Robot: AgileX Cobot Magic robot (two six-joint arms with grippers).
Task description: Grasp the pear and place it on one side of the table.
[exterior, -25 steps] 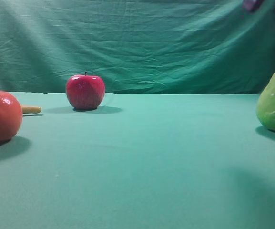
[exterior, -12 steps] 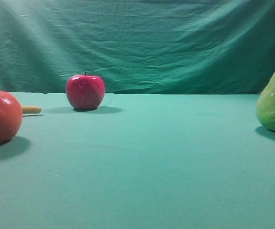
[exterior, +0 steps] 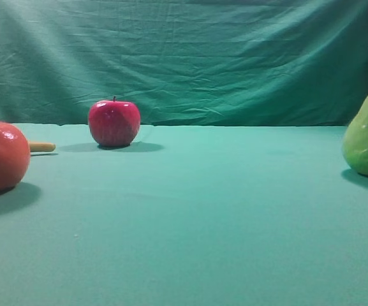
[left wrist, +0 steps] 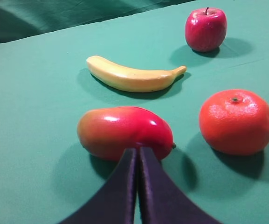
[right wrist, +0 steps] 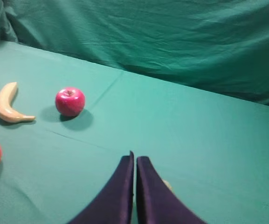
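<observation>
The yellow-green pear [exterior: 367, 137] stands upright on the teal table [exterior: 203, 210] at the far right edge of the exterior view, partly cut off by the frame. No gripper touches it, and neither gripper shows in that view. In the right wrist view my right gripper [right wrist: 135, 157] is shut and empty, high above bare cloth. A pale sliver [right wrist: 167, 185] peeks out beside its right finger; I cannot tell what it is. My left gripper [left wrist: 137, 150] is shut and empty, its tips just in front of a red-yellow mango [left wrist: 120, 130].
A red apple [exterior: 113, 122] stands at the back left. A large orange-red fruit [exterior: 2, 156] sits at the left edge, with a banana tip [exterior: 41, 146] behind it. The left wrist view shows the banana [left wrist: 132, 77], apple [left wrist: 205, 29] and orange fruit [left wrist: 236, 121]. A wrinkled cloth backdrop [exterior: 235, 57] closes the back.
One second ago dark gripper tips showed at the top right of the exterior view above the pear. They have gone up out of frame. The fruits have not moved.
</observation>
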